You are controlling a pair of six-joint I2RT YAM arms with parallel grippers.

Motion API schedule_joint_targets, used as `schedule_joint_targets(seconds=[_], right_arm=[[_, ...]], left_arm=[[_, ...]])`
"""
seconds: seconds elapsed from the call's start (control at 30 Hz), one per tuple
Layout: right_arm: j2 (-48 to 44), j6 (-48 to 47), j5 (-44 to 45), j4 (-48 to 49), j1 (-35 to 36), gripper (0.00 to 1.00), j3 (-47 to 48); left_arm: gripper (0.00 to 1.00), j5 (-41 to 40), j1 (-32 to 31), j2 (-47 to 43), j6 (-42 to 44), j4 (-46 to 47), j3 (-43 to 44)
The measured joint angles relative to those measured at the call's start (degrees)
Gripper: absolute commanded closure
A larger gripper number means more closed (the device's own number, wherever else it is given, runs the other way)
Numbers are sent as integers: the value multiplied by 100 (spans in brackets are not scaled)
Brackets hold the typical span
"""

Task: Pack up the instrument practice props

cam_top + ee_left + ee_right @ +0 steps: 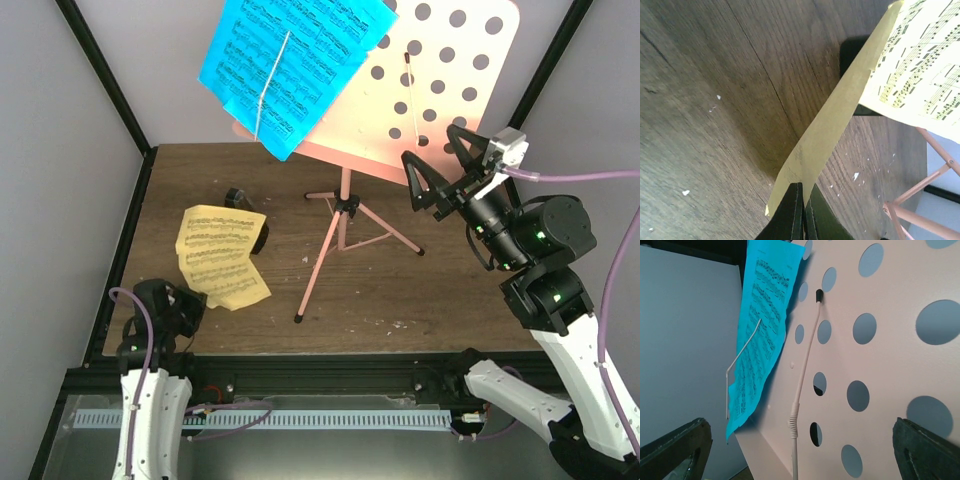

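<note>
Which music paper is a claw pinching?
The yellow page, its edge pinched in the shut left claw down by the table; the blue page sits on the pink stand.

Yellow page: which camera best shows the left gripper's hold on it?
Left wrist: close up, the left gripper is shut on a corner of the yellow page. Top external shows the whole page above the table, with the pinch itself hidden. Right wrist doesn't show it.

The pink metal tripod music stand (350, 155) is showing rows of round holes across its desk. The bright cyan paper sheet (300, 60) and pale-yellow paper sheet (215, 255) are carrying black printed staves. The dark brown wooden table (440, 290) is showing streaky grain.
</note>
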Motion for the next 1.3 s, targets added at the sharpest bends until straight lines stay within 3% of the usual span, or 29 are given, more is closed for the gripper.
schedule_joint_targets(seconds=[0.4, 0.73, 0.8, 0.87, 1.03, 1.07, 1.3], right_arm=[[-107, -181, 225, 0, 0, 0, -107], [-162, -254, 313, 9, 0, 0, -168], [-170, -256, 323, 7, 0, 0, -186], [-173, -258, 323, 9, 0, 0, -190], [-216, -258, 356, 28, 0, 0, -240], [-238, -256, 372, 42, 0, 0, -260], [-435, -254, 546, 127, 0, 0, -409]], left_arm=[[100, -758, 9, -621, -603, -898, 232], [98, 74, 9, -326, -667, -155, -553], [87, 317, 9, 39, -507, 83, -586], [70, 424, 9, 396, -289, 208, -522], [8, 234, 11, 704, 304, 122, 83], [1, 160, 11, 704, 415, 105, 227], [0, -796, 15, 647, 861, -415, 986]])
